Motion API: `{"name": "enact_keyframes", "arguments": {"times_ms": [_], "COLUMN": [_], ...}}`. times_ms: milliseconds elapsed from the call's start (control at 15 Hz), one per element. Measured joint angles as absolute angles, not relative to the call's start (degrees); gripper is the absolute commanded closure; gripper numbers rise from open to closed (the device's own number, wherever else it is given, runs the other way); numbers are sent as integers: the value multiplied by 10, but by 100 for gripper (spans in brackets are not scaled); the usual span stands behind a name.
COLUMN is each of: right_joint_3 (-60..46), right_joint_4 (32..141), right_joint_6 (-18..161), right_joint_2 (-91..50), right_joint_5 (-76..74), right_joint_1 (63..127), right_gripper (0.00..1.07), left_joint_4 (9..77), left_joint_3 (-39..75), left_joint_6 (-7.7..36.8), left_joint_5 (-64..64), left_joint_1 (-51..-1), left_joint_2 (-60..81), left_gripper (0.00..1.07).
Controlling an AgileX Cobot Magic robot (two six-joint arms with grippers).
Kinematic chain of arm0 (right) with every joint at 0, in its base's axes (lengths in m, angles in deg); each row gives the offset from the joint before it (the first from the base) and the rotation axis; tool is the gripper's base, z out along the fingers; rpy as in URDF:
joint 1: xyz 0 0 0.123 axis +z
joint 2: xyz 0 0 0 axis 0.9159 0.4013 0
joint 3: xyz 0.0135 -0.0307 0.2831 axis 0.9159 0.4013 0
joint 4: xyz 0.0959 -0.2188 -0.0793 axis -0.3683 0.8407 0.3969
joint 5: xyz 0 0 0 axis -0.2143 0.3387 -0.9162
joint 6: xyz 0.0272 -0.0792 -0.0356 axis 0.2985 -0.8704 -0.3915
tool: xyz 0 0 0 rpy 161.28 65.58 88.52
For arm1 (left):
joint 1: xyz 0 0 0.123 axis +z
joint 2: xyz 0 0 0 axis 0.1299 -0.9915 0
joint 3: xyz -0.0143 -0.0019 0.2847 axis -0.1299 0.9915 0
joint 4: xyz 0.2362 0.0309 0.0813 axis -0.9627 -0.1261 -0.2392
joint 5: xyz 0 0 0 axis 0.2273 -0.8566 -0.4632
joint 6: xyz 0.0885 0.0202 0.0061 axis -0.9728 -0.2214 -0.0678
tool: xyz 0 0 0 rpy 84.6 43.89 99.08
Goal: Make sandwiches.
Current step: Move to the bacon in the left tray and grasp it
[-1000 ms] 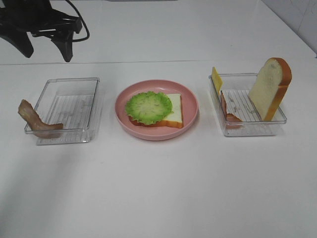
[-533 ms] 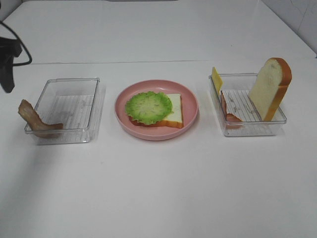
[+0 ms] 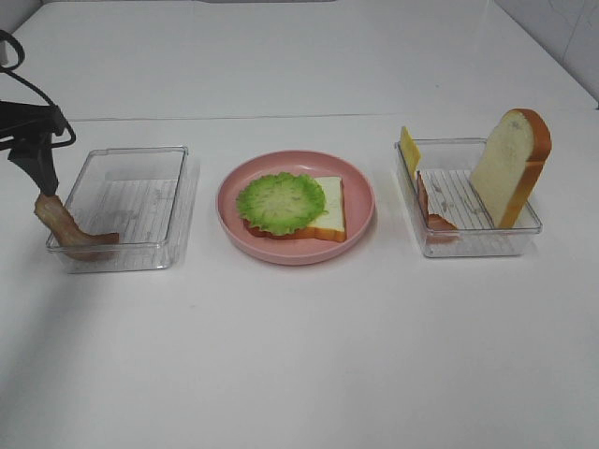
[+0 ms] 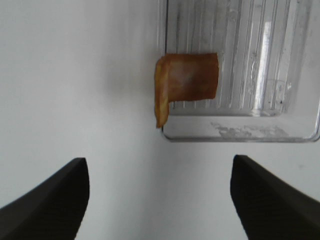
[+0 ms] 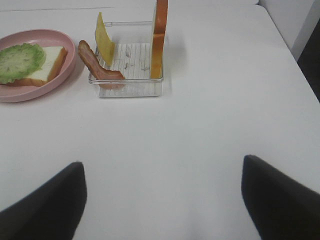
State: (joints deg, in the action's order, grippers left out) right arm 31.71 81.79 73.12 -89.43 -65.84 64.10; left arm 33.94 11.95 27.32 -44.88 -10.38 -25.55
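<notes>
Left fingers (image 3: 43,171) now down over bacon strip (image 3: 64,227).

Bright, diffuse overhead light on the white table (image 3: 299,355); soft, faint shadows beneath the pink plate (image 3: 290,258). Glare streaks the clear tray (image 4: 265,60). Fingers (image 4: 45,205) of the left gripper (image 4: 160,200) dark, blurred.

A round pink plate (image 3: 361,208) sits at the centre of the white tabletop (image 3: 299,355). Left of it lies a clear ribbed left tray (image 3: 131,201), and right of it a matching right tray (image 3: 477,245), both apart from the plate.
</notes>
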Motion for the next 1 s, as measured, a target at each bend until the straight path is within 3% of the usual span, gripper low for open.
{"name": "enact_keyframes", "arguments": {"times_ms": [267,533,733,1000], "right_joint_3": [317,317,317,317], "right_joint_4": [818,818,818,818], "right_joint_6": [731,731,731,731], "right_joint_2": [-894,-894,-894,-894], "right_joint_5": [-658,-658,-658,-658], "right_joint_1": [641,641,641,641], "right_gripper": [27,27,27,27], "left_joint_4": [345,355,367,367], "left_joint_3": [119,119,119,119], "left_joint_6": [273,273,273,273], "left_joint_5": [-395,-375,-367,-363], "left_joint_1": [-104,-104,-104,-104], "left_joint_2": [-310,-331,-331,-331], "left_gripper": [39,53,79,104]}}
